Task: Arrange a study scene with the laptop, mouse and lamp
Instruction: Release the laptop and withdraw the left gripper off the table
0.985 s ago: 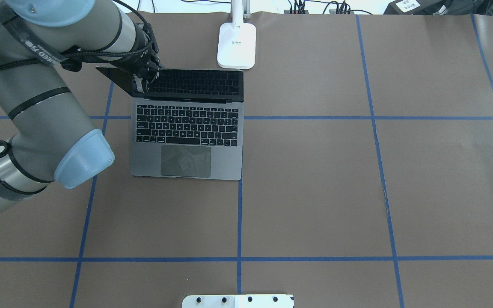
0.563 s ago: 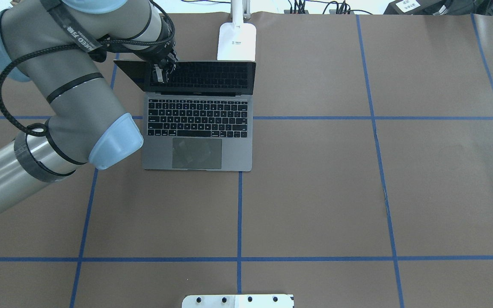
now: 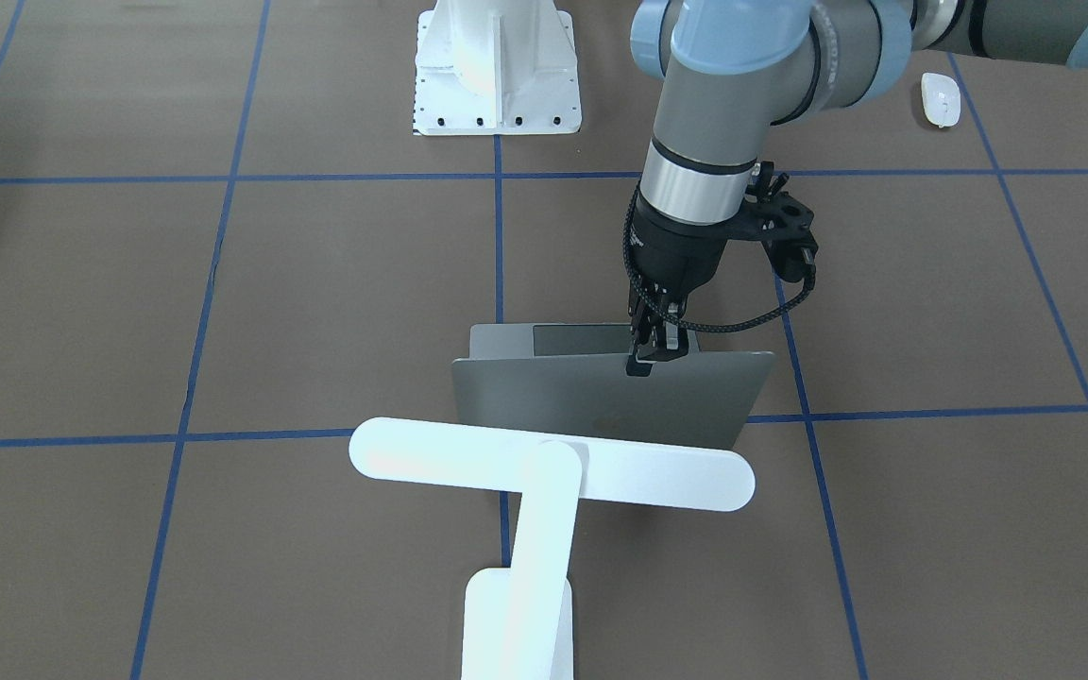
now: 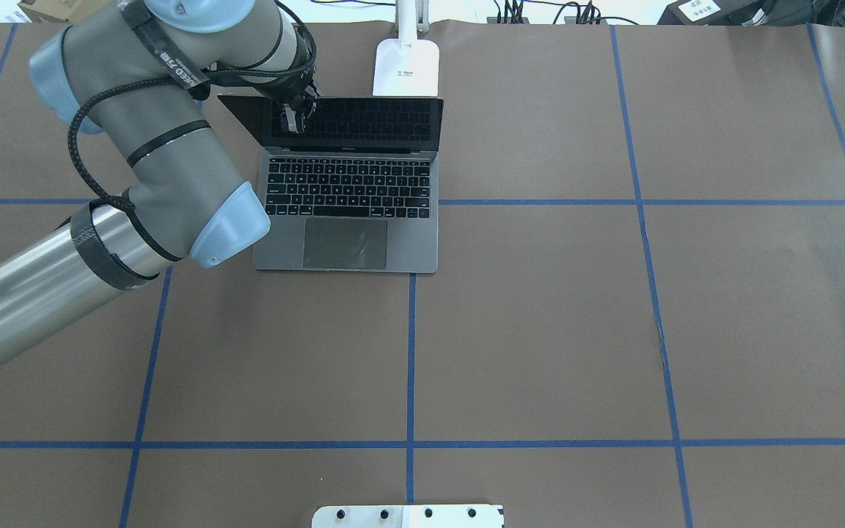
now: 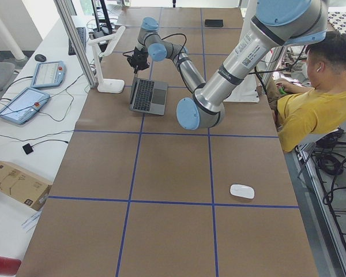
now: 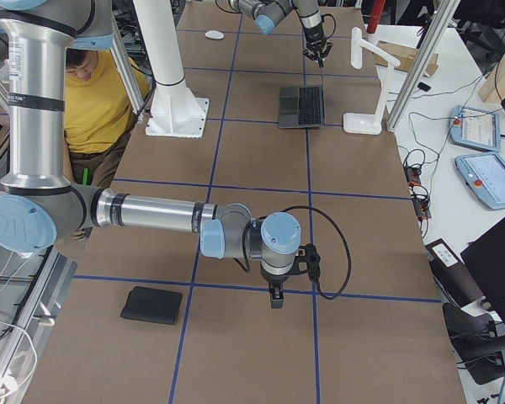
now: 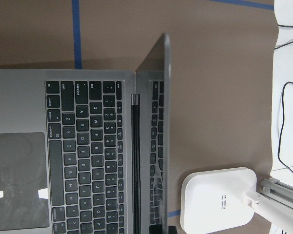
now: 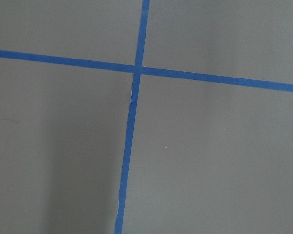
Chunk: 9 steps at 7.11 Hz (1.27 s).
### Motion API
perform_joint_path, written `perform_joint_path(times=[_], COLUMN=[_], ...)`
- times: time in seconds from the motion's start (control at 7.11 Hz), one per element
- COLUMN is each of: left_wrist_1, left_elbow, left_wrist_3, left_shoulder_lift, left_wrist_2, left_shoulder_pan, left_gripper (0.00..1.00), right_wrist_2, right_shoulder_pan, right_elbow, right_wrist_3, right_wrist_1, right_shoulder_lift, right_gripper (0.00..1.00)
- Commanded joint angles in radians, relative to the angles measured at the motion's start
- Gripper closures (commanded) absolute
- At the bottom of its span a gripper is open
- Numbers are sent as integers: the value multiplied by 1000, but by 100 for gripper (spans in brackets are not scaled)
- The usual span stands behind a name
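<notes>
The left gripper point(image 3: 650, 358) clamps the lid's top edge on the open laptop point(image 4: 349, 220). The laptop sits just before the lamp point(image 4: 405, 70). The mouse point(image 5: 242, 191) lies well apart, on this arm's side.

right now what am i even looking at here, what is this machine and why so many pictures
It is a robot with two arms at a brown table marked with blue tape; each arm ends in a two-finger gripper. The pictures show one moment from cameras above, across, at both table ends and on each wrist. The left gripper pinches the top screen edge of an open laptop. A white lamp stands just behind it. A white mouse lies far off, on the robot's left. The right gripper hangs over bare table; a black pad lies near it.
</notes>
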Motion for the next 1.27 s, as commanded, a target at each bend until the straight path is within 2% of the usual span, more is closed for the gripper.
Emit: perform_joint_path(times=[0.0,0.7,0.84,0.98,1.13], left_wrist_1=[-13,-14,-14,-13,-13], left_elbow=[32,58,58,58,58], left_wrist_3=[-1,-3,-1,0,0], left_shoulder_lift=[-8,-8,-8,-8,-8], left_wrist_2=[2,13,13,13,14], left_shoulder_pan=[-2,-6,-5,-6,-5], left_gripper=[100,100,79,62,28], right_wrist_2=[0,3,3,3,3], right_shoulder_pan=[0,0,0,0,0], right_elbow=[0,-2,-2,-2,-2], right_wrist_3=[0,0,0,0,-1], right_wrist_1=[0,0,0,0,0], right_shoulder_lift=[0,-2,-2,-2,-2], right_gripper=[0,0,0,0,0])
